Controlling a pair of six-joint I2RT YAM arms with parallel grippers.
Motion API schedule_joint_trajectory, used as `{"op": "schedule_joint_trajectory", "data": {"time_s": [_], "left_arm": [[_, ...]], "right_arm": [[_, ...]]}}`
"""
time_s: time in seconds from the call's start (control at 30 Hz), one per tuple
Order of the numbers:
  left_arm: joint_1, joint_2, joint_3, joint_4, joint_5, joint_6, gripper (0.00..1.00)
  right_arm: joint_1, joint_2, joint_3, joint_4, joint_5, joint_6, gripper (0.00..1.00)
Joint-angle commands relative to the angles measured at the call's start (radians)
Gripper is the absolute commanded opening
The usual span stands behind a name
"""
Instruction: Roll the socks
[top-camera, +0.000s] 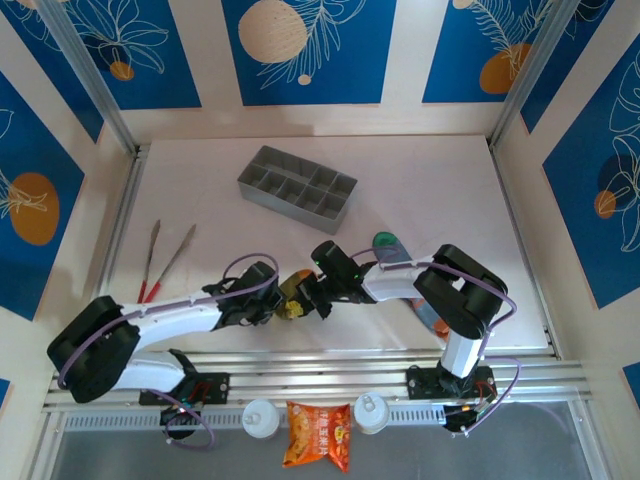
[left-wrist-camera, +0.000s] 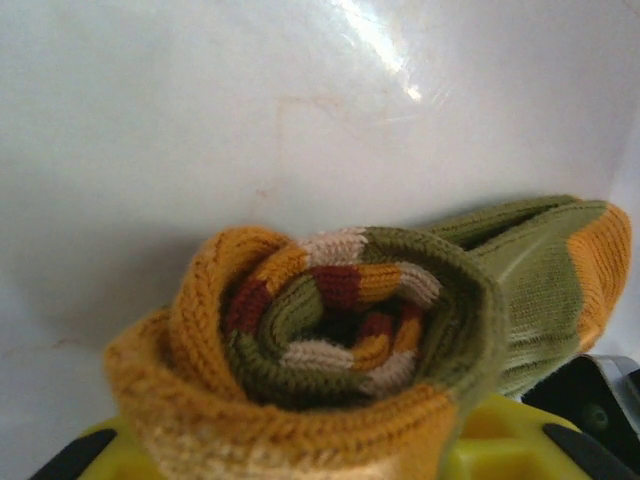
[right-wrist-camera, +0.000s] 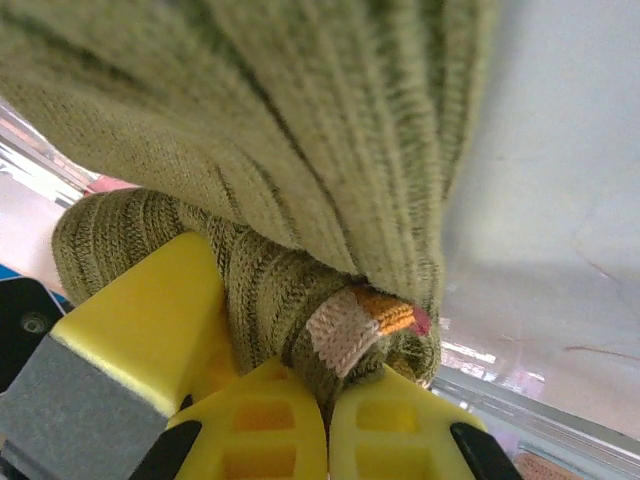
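Observation:
The olive-brown sock (top-camera: 292, 297) is between my two grippers at the table's near middle. In the left wrist view it is a tight coil (left-wrist-camera: 340, 320) with orange, cream and red stripes at the centre and an orange band outside. Its orange toe (left-wrist-camera: 600, 260) trails to the right. My left gripper (left-wrist-camera: 300, 455) has yellow fingers (left-wrist-camera: 500, 445) pressed on either side of the coil. My right gripper (right-wrist-camera: 330, 405) is shut, pinching olive fabric (right-wrist-camera: 300, 300) between its fingertips. The grey-blue sock (top-camera: 388, 246) lies flat under the right arm, green toe showing.
A grey compartment tray (top-camera: 298, 187) sits at the back centre. Tongs (top-camera: 165, 258) with red handles lie at the left. An orange snack packet (top-camera: 318, 435) and two white bottles (top-camera: 260, 417) stand beyond the metal rails at the near edge.

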Motion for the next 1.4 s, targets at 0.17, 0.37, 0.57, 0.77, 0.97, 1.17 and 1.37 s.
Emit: {"op": "schedule_joint_trajectory", "data": {"time_s": [0.17, 0.37, 0.57, 0.77, 0.97, 1.17, 1.37], "left_arm": [[-0.038, 0.156, 0.008, -0.260, 0.093, -0.032, 0.00], [0.004, -0.052, -0.030, -0.545, 0.036, -0.205, 0.00], [-0.002, -0.133, -0.029, -0.631, 0.029, -0.360, 0.00], [-0.012, 0.152, 0.219, -0.838, 0.035, -0.349, 0.00], [-0.017, 0.404, 0.390, -0.880, 0.052, -0.324, 0.00], [-0.013, 0.559, 0.493, -0.878, 0.062, -0.294, 0.00], [0.006, 0.637, 0.507, -0.804, 0.096, -0.237, 0.00]], "right_arm": [[-0.049, 0.148, 0.050, -0.471, 0.066, -0.225, 0.00], [-0.061, 0.284, 0.410, -0.648, 0.000, -0.779, 0.11], [-0.065, 0.290, 0.614, -0.784, -0.056, -1.024, 0.33], [-0.096, 0.089, 0.443, -0.664, -0.049, -0.978, 0.40], [-0.072, -0.097, 0.169, -0.411, -0.023, -0.745, 0.40], [0.024, -0.219, -0.058, -0.076, 0.114, -0.407, 0.40], [0.113, -0.179, -0.128, 0.178, 0.223, -0.217, 0.43]]}}
